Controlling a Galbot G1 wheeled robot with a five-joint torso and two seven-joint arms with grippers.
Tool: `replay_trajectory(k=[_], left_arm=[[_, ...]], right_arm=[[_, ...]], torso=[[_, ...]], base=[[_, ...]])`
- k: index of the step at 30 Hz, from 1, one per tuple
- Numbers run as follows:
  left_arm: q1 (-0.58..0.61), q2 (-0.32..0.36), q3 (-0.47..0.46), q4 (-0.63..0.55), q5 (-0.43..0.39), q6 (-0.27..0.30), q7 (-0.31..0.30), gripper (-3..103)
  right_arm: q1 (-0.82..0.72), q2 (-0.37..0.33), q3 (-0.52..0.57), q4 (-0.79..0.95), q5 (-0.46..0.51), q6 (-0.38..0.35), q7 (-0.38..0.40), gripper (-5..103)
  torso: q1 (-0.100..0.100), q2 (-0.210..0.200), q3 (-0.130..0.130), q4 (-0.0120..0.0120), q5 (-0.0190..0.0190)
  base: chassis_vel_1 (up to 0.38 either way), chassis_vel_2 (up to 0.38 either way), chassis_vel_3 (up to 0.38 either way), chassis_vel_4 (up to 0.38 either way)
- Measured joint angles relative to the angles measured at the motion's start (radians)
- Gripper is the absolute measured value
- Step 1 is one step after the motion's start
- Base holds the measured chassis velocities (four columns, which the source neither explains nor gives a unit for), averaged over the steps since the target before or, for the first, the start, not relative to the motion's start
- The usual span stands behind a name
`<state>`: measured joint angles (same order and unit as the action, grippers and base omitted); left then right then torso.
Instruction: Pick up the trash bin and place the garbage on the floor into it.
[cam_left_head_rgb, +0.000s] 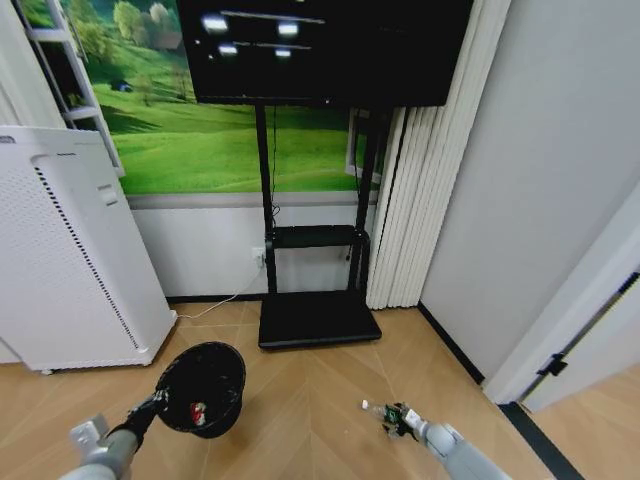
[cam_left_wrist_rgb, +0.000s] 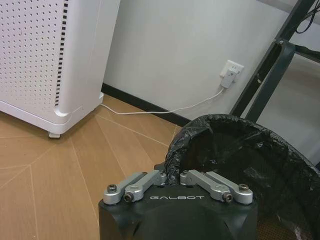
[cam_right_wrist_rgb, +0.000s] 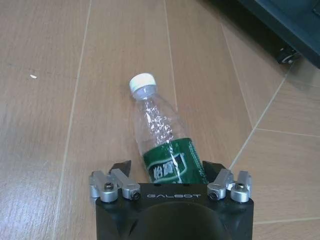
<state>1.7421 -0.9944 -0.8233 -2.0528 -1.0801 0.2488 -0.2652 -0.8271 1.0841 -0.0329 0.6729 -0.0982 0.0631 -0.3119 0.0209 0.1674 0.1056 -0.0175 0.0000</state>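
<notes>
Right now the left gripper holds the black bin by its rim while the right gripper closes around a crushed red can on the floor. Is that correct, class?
Not quite. The right gripper is around a clear bottle with a green label, as the right wrist view shows. The left gripper does hold the bin by its rim.

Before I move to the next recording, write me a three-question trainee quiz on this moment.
1. True or false: the left gripper is clamped on the trash bin rim.
2. What lies between the right gripper's fingers? A) a can B) the clear bottle C) a cup
3. Fill in: the bottle's cap is ___.

Key: 1 true. 2 B; whether it is gripped yet is unclear. 3 white.
</notes>
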Motion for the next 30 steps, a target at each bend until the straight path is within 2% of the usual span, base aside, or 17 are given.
replay_trajectory(k=[2,3,6,8,9,11,12,13,15,16,18,19,30], left_arm=[[-0.001,0.0,0.0,0.002,0.0,0.0,0.001,7],[-0.004,0.0,0.0,0.004,0.0,0.0,0.001,7],[-0.01,0.0,0.002,0.005,0.0,0.0,0.001,7],[-0.012,0.0,0.003,0.005,0.001,0.0,0.001,7],[-0.012,0.0,0.003,0.005,0.001,0.0,0.001,7],[-0.015,0.001,0.003,0.005,0.0,0.0,0.001,7],[-0.015,0.001,0.003,0.005,0.0,0.0,0.001,7],[-0.012,0.001,-0.001,0.004,0.0,0.0,0.001,7],[-0.01,0.001,-0.005,0.005,0.0,0.0,0.002,7],[-0.009,0.0,-0.009,0.006,-0.002,0.0,0.002,7],[-0.01,0.002,-0.009,0.007,-0.003,0.0,0.002,7],[-0.014,0.009,-0.009,0.01,-0.004,0.0,0.002,7],[-0.03,0.022,-0.004,0.012,-0.016,0.0,-0.001,7]], right_arm=[[0.0,0.0,0.001,0.0,-0.003,-0.001,-0.001,81],[-0.002,-0.001,0.004,0.002,-0.004,-0.004,-0.002,70],[-0.007,-0.003,0.009,0.007,-0.002,-0.005,-0.002,65],[-0.009,-0.004,0.01,0.009,-0.001,-0.005,-0.002,54],[-0.009,-0.004,0.01,0.009,-0.001,-0.005,-0.002,54],[-0.015,-0.006,0.015,0.014,0.001,-0.005,-0.001,43],[-0.015,-0.006,0.015,0.014,0.001,-0.005,-0.001,43],[-0.025,-0.007,0.02,0.022,0.004,-0.005,0.002,33],[-0.032,-0.007,0.024,0.031,0.006,-0.005,0.005,33],[-0.043,-0.007,0.029,0.044,0.009,-0.006,0.006,27],[-0.047,-0.008,0.03,0.051,0.01,-0.007,0.006,27],[-0.054,-0.009,0.033,0.063,0.017,-0.012,0.006,21],[-0.068,-0.001,0.059,0.097,0.041,-0.026,0.031,20]], torso=[[0.0,0.0,0.0,-0.0001,-0.0001],[0.0,0.0,0.0,-0.0001,-0.0002],[0.0,0.0,0.0,-0.0002,-0.0001],[0.0,0.0,0.0,-0.0002,0.0],[0.0,0.0,0.0,-0.0002,0.0],[0.0,0.0,0.0,-0.0002,-0.0004],[0.0,0.0,0.0,-0.0002,-0.0004],[0.0,0.0,0.0,-0.0002,-0.0002],[0.0,0.0,0.0,-0.0001,-0.0002],[0.0,0.0,0.0,0.0001,-0.0003],[0.0,0.0,0.0,0.0001,-0.0002],[0.0,0.0,0.0,0.0,-0.0002],[0.0,0.0,0.0,0.0,0.0002]], base=[[0.0,0.0,0.0,0.0],[0.0,0.0,0.0,0.0],[0.0,0.0,0.0,0.0],[0.0,0.0,0.0,0.0],[0.0,0.0,0.0,0.0],[0.0,0.0,0.0,0.0],[0.0,0.0,0.0,0.0],[0.0,0.0,0.0,0.0],[0.0,0.0,0.0,0.0],[0.0,0.0,0.0,0.0],[0.0,0.0,0.0,0.0],[0.0,0.0,0.0,0.0],[0.0,0.0,0.0,0.0]])
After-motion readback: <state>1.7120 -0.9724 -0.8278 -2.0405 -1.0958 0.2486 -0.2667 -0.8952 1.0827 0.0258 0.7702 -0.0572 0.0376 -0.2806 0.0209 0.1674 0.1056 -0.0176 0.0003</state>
